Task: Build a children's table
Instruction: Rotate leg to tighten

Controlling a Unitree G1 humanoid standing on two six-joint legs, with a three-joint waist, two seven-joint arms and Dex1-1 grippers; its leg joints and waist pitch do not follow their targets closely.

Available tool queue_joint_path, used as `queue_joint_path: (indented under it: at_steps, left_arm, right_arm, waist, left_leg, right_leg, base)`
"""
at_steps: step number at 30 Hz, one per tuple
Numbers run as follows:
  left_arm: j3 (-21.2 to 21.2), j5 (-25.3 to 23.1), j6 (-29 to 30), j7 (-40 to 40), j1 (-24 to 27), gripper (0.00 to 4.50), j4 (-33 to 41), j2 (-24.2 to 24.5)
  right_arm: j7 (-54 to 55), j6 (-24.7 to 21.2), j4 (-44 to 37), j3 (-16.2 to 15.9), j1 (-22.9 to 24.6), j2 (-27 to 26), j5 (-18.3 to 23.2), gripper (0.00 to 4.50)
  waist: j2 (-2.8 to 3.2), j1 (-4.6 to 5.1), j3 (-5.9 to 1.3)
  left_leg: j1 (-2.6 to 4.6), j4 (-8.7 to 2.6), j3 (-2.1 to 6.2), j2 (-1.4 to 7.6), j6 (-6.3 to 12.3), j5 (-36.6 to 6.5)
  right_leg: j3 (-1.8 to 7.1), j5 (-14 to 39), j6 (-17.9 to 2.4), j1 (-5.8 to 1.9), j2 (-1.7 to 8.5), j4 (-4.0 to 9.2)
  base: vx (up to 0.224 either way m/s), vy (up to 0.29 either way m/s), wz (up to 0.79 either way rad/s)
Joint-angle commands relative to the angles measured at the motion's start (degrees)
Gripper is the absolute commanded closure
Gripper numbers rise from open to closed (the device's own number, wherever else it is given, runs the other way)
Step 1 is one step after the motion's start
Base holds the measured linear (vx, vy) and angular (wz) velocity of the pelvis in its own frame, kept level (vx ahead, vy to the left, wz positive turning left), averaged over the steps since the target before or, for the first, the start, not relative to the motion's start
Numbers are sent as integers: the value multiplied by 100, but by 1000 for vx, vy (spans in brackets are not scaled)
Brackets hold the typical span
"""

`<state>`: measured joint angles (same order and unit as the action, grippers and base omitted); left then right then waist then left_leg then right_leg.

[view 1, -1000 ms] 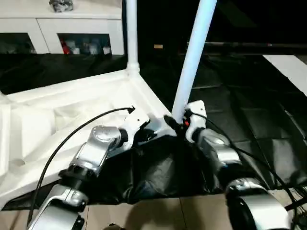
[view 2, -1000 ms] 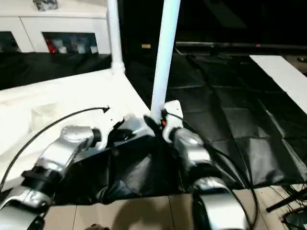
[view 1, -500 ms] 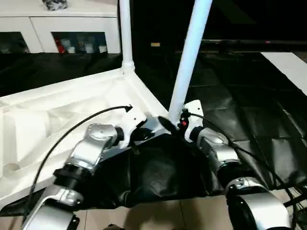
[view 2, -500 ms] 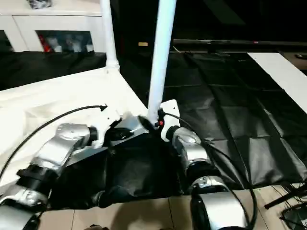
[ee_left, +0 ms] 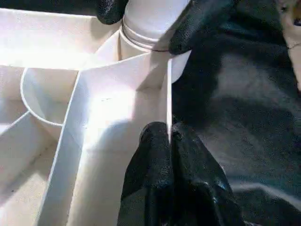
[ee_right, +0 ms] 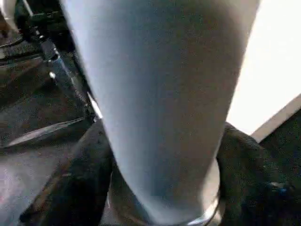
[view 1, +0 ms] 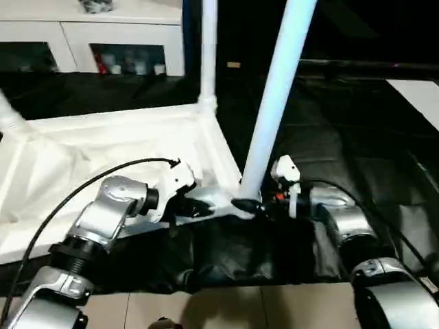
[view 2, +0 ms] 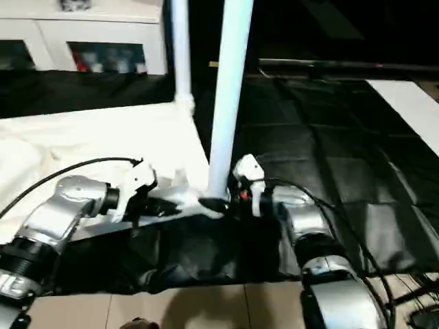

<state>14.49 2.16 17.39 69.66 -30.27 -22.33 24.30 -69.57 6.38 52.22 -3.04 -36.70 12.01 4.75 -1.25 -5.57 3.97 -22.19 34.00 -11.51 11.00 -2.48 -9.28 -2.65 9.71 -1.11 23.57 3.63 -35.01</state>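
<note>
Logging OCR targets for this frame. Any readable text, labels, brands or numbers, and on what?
None readable.
Tabletop, near leg and far leg: plain white, no markings visible.
Left gripper and right gripper: no lettering visible.
Items behind the cabinet glass: too small and blurred to read.

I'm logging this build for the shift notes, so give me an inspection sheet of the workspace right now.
Surface: big table under a wrinkled black cover.
Job's things: white table top lies underside up; far leg upright in its corner socket; near leg leans at the near corner socket.
Clutter: nothing seen.
Grippers: left claw pinches the top's thin edge wall; right claw closed around the near leg's base.
Cables: black cable loops over the left forearm; another over the right.
Surroundings: white glass-door cabinet behind; tiled floor in front.
</note>
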Motion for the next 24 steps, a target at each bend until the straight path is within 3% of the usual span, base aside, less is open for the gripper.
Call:
queue_joint_path:
  at_steps: [1,7,14,17,21,24]
  left_arm:
    - [4,199,-52,10,-181,450,307,-109]
    - [17,213,-38,98,-192,450,280,-71]
    - [-44,126,-130,-181,-249,450,161,-142]
    - [-140,-50,-190,-787,-386,450,-67,-358]
    - [-277,-329,-73,-2043,-739,450,-475,-953]
    - [-345,-346,12,-2446,-862,450,-589,-1206]
  right_arm:
    - [-458,-63,-177,-338,84,-70,-14,161]
    - [-622,-109,-242,-380,125,-28,-15,185]
    - [-551,-162,-287,-389,175,-74,-1,187]
    - [282,-130,-76,-232,134,-307,-83,187]
    - [2587,-71,546,148,-138,-1002,-220,188]
    - [3420,-152,751,241,-294,-1275,-249,188]
  waist:
    - [63,22,-429]
    - [64,10,-441]
    - [51,2,-434]
    - [41,23,-416]
    - [24,109,-389]
    - [25,155,-406]
  left_leg:
    - [180,-415,120,284,66,-1541]
    - [170,-405,121,279,97,-1442]
    - [182,-406,122,278,64,-1526]
    - [203,-415,124,269,6,-1594]
    - [220,-448,177,248,-198,-1894]
    - [209,-437,176,239,-222,-1905]
  right_leg:
    - [234,1573,-1303,-233,442,418]
    - [229,1416,-1345,-244,442,399]
    - [234,1589,-1300,-238,449,420]
    - [245,1744,-1251,-203,454,452]
    - [232,2457,-1024,-187,479,523]
    - [238,2484,-951,-179,486,535]
  base:
    - [0,0,0]
    - [0,0,0]
    - [0,0,0]
    - [0,0,0]
    - [0,0,0]
    - [0,0,0]
